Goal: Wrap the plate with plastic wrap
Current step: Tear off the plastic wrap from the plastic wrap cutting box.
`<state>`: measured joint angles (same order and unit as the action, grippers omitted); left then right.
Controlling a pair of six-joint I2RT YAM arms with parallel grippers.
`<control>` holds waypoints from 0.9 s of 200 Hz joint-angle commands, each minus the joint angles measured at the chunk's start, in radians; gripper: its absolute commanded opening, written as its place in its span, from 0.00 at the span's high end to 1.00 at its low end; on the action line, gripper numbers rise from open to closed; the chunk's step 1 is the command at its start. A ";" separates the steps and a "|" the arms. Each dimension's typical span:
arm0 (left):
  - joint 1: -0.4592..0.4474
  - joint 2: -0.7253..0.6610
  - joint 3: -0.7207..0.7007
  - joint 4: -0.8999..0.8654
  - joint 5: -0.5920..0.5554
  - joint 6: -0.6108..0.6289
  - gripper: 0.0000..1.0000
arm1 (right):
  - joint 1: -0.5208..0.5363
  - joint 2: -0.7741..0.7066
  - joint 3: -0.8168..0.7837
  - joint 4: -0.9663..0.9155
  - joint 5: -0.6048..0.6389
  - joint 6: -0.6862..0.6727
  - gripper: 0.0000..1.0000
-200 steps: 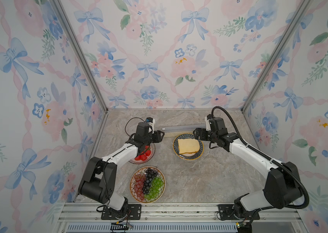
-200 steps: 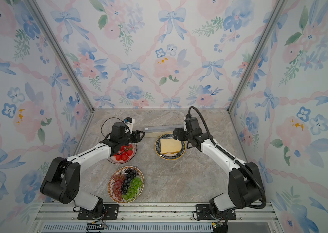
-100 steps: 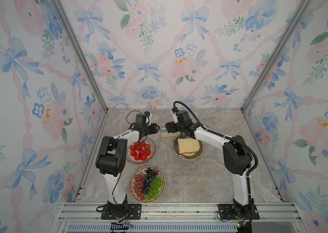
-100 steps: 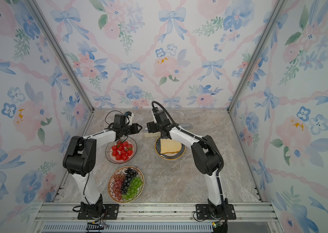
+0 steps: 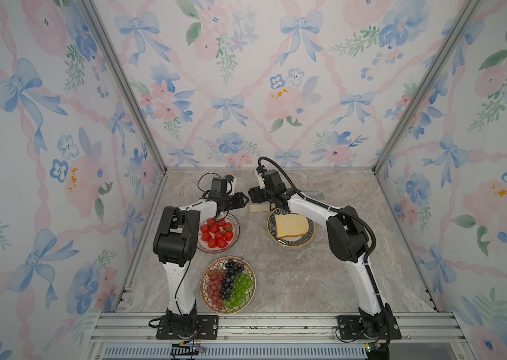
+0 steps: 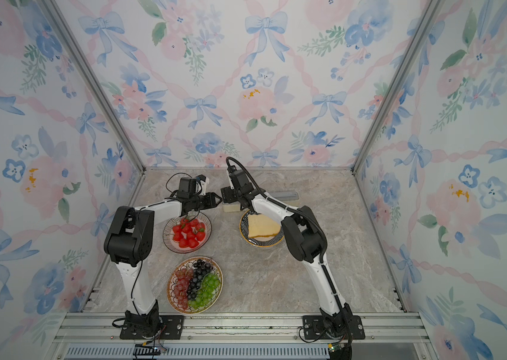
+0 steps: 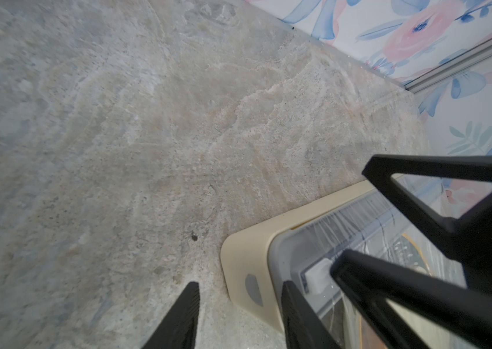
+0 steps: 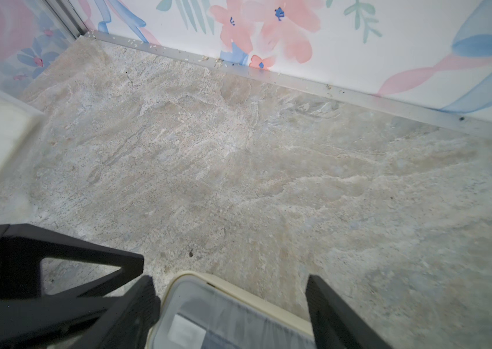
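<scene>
Near the far edge of the marble counter, just behind the dark-rimmed round plate of sliced bread: long narrow cream box with grey top, crinkly clear plastic wrap inside. At its end toward the counter's left edge, left jaws open beside the corner, right jaws open astride it, neither gripping.

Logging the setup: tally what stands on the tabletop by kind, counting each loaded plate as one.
Plates: 3 (strawberry plate, grape plate, bread plate)
Plastic wrap box: 1
Total: 4
</scene>
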<state>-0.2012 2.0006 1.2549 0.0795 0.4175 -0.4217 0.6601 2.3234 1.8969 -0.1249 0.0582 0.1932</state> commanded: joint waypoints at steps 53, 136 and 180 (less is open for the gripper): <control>0.005 0.027 0.017 -0.014 0.028 0.014 0.49 | 0.016 0.047 0.039 -0.059 0.038 -0.012 0.23; 0.008 0.067 0.008 -0.016 -0.024 0.018 0.49 | 0.024 0.070 0.076 -0.120 0.096 -0.067 0.23; 0.008 0.078 0.008 -0.029 -0.055 0.027 0.49 | 0.007 0.031 0.037 -0.118 0.142 -0.103 0.23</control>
<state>-0.2012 2.0285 1.2663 0.1059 0.4236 -0.4217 0.6704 2.3756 1.9503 -0.1902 0.1478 0.1329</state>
